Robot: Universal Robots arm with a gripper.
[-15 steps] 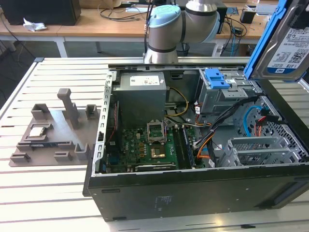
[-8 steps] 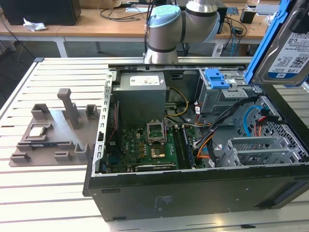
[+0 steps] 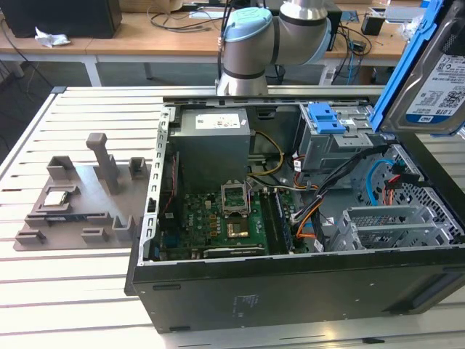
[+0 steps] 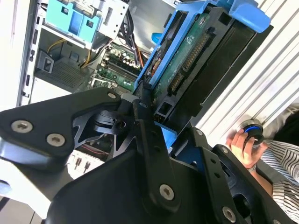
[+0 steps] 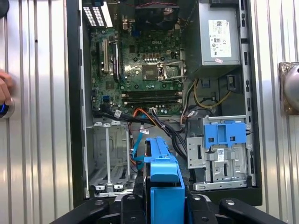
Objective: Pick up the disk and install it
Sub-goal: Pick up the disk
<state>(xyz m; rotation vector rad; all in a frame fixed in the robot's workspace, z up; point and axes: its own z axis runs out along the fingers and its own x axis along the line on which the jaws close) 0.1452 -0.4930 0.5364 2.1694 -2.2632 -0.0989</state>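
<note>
Clamping the disk [image 4: 196,51] by its blue rails, the fingers [image 4: 144,123] of the gripper [image 4: 166,116] press in from both sides. The disk stands on edge, tilted, held in the air past the fingertips. Beyond it lies the open computer case [image 5: 77,116], with the grey drive cage [image 5: 110,158] off to one side of the fingers and the blue caddy [image 5: 224,133] off to the other. The arm [image 3: 251,36] bends high over the case. The exterior view's right edge cuts off the disk. Black linkage hides where the fingers meet the rails.

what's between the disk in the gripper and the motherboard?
A loose bundle of cables, black, orange and blue, runs between the disk and the motherboard. The first wrist view shows it.
</note>
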